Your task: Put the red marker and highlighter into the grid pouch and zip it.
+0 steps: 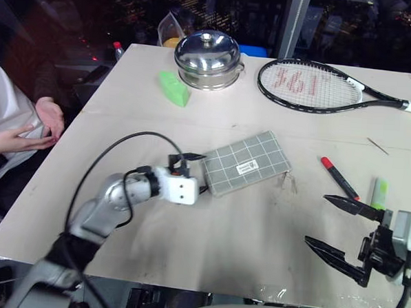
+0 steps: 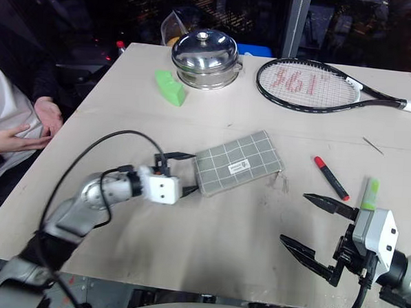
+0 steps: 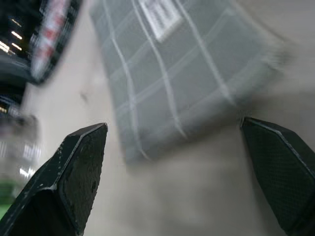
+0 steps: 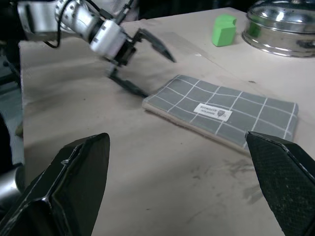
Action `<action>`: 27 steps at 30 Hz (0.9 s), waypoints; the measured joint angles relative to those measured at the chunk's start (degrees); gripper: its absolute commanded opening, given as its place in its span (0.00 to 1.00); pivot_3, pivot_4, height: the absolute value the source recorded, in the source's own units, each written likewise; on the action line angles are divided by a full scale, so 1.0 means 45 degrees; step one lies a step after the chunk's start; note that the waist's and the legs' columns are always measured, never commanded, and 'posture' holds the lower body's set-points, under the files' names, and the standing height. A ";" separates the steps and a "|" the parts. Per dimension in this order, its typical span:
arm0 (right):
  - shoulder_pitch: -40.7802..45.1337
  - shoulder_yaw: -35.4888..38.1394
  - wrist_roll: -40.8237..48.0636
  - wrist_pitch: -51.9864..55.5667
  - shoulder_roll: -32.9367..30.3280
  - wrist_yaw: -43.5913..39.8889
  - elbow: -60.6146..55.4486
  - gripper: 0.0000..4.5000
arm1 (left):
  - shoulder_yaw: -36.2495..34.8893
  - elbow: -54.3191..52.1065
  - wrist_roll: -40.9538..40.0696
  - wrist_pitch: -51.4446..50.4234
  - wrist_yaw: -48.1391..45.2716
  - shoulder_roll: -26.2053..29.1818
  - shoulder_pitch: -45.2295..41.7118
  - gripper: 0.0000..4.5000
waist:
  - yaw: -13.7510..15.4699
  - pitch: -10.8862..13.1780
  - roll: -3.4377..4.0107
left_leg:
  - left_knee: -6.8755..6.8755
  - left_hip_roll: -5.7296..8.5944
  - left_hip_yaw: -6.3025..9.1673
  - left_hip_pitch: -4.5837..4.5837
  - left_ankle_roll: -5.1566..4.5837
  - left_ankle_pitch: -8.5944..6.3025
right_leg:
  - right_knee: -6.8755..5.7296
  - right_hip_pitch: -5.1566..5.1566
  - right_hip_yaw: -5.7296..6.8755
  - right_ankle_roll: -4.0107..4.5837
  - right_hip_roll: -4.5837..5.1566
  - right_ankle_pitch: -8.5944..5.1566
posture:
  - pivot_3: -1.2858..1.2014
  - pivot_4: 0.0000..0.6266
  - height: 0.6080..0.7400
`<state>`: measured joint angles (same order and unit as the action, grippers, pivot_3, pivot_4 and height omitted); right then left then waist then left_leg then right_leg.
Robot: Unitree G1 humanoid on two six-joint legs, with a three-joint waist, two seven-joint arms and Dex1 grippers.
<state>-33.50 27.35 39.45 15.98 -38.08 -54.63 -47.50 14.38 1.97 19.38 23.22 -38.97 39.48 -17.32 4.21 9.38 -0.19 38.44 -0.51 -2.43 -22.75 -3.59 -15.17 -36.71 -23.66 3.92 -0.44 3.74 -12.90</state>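
Both hands stand wide open and hold nothing. Left hand [image 1: 203,173] reaches in low over the counter [image 1: 242,239], its two black fingers spread to either side of the near short end of the flat grey-green fabric pouch with white grid lines [image 1: 248,162]; in the left wrist view that end of the pouch lies between the fingertips [image 3: 81,162], and whether either finger touches the fabric cannot be told. The pouch lies flat near the middle of the pale counter, turned at an angle, with its small white label [image 1: 247,168] facing up.

Right hand [image 2: 308,225] hangs over the near right part of the counter, well apart from the pouch, with its fingers pointing toward the middle. The slim red marker with a black body and red cap [image 1: 339,177] lies on the counter to the right of the pouch, apart from it. The short light-green highlighter [image 2: 369,193] lies just right of the marker, close behind the right hand.

Farther back stand a shiny metal pot with a domed lid [image 1: 209,58], a bright green wedge-shaped block [image 1: 174,87] to its left, and a black-framed tennis racket with white strings [image 1: 312,86] on the right. A person's hands [image 1: 29,132] rest beside the counter's left edge.
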 measured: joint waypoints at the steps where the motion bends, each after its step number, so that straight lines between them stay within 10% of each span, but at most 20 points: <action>1: -0.0171 -0.0010 -0.0127 -0.0129 0.0115 -0.0001 -0.0005 1.00 | 0.0175 0.0353 0.0175 0.0117 0.0110 -0.0312 -0.0305 0.98 | -0.0024 -0.0017 -0.0001 | 0.0003 0.0000 -0.0013 0.0007 -0.0002 0.0001 | -0.0003 0.0005 0.0000 -0.0027 0.0009 -0.0010 | 0.52 0.24 1.00; 13: -0.1182 -0.0691 -0.1334 -0.1313 0.1433 0.0628 -0.0384 1.00 | 0.1093 0.2026 0.1299 0.0285 0.1323 -0.2704 -0.1658 0.98 | 0.0192 -0.0079 0.0028 | 0.0047 -0.0002 -0.0082 -0.0031 -0.0035 0.0001 | -0.0008 0.0039 0.0088 -0.0132 0.0080 0.0002 | 0.52 0.24 1.00; 23: -0.0448 -0.2060 -0.2680 -0.0747 0.1876 0.2743 -0.0581 1.00 | 0.1239 0.2971 0.0686 0.0597 0.1064 -0.2995 -0.2108 0.01 | 0.0062 -0.0090 0.0020 | 0.0052 -0.0005 -0.0080 -0.0026 -0.0035 0.0002 | -0.0012 0.0040 0.0093 -0.0133 0.0075 -0.0002 | 0.52 0.24 1.00; 27: 0.1302 -0.3538 -0.3442 0.1347 0.2087 0.4901 -0.0571 1.00 | 0.0920 0.2283 -0.0552 -0.0740 0.0215 -0.3176 -0.1689 0.01 | -0.0137 -0.0077 0.0000 | 0.0051 -0.0007 -0.0080 -0.0041 -0.0034 0.0002 | -0.0018 0.0023 0.0092 -0.0093 0.0073 0.0023 | 0.52 0.24 1.00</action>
<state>-27.64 11.43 23.96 22.04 -28.69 -32.57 -50.07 18.52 12.24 16.89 19.89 -38.00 25.19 -24.92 3.60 9.03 -0.19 38.67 -0.54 -2.79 -22.93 -3.74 -15.16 -36.79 -23.56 4.34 -0.85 4.07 -12.80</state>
